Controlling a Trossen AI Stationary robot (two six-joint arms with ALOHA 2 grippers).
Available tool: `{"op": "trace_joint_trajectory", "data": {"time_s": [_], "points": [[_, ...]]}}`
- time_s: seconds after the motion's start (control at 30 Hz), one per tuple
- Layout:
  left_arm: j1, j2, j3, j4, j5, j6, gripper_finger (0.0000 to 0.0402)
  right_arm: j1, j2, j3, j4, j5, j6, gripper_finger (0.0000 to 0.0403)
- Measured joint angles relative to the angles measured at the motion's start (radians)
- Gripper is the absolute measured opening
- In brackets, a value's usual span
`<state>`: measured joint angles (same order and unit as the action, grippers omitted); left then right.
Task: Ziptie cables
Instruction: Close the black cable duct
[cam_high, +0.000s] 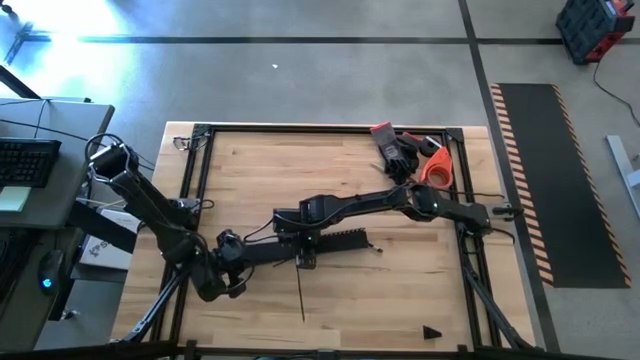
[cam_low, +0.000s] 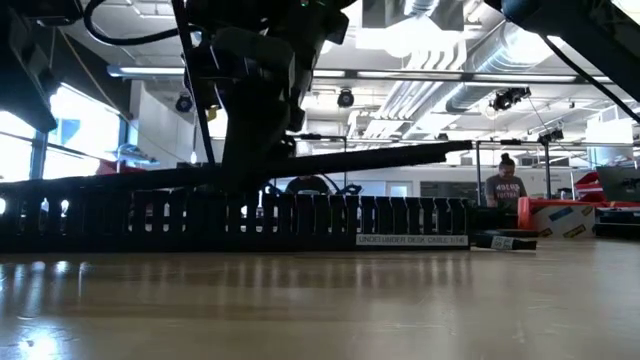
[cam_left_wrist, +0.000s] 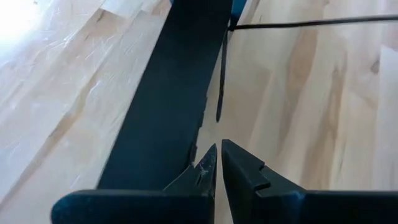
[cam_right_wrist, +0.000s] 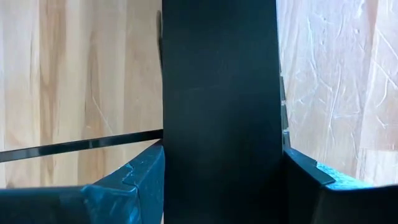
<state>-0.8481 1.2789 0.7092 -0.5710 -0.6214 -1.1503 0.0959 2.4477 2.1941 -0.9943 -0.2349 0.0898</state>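
Observation:
A black comb-toothed duct (cam_high: 335, 240) lies at mid-table, with a flat black strip (cam_low: 380, 156) slanting along its top. My right gripper (cam_high: 303, 238) comes down near the duct's middle and is shut on the strip (cam_right_wrist: 221, 93). My left gripper (cam_left_wrist: 219, 163), with pointed tips shut, hovers beside the strip's edge (cam_left_wrist: 202, 124) just left of the duct (cam_high: 238, 262); I cannot tell if it touches. A thin black zip tie (cam_high: 301, 292) runs from the duct toward the near edge. The cables do not show. My right gripper pinches the flat black strip across its width, one finger (cam_right_wrist: 130, 183) on each long edge (cam_right_wrist: 166, 149). The fingers come steeply from above and lie across the strip. In the low view the strip sits tilted over the duct, its right end (cam_low: 455, 148) raised.
Red-and-black gloves (cam_high: 392, 148) and an orange object (cam_high: 436, 166) lie at the far right corner. A black frame (cam_high: 200, 160) borders the table. A small dark piece (cam_high: 432, 332) sits near the front right. A person (cam_low: 505, 185) stands in the room beyond.

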Motion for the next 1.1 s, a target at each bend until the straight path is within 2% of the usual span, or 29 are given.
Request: {"op": "trace_joint_trajectory", "data": {"time_s": [0.33, 0.63, 0.83, 1.1], "points": [[0.024, -0.033, -0.011, 0.108, 0.002, 0.087, 0.0000, 0.000, 0.000, 0.066, -0.043, -0.004, -0.011, 0.0203], [0.024, -0.011, -0.037, 0.104, 0.012, 0.073, 0.0000, 0.008, -0.001, 0.039, -0.056, -0.002, -0.011, 0.0203], [0.024, -0.009, -0.111, 0.190, 0.012, 0.036, 0.0000, 0.008, -0.001, 0.028, -0.050, 0.008, -0.019, 0.0203], [0.023, -0.037, -0.096, 0.208, 0.014, 0.071, 0.0000, 0.009, -0.002, 0.038, -0.038, 0.018, -0.038, 0.0203]]}}
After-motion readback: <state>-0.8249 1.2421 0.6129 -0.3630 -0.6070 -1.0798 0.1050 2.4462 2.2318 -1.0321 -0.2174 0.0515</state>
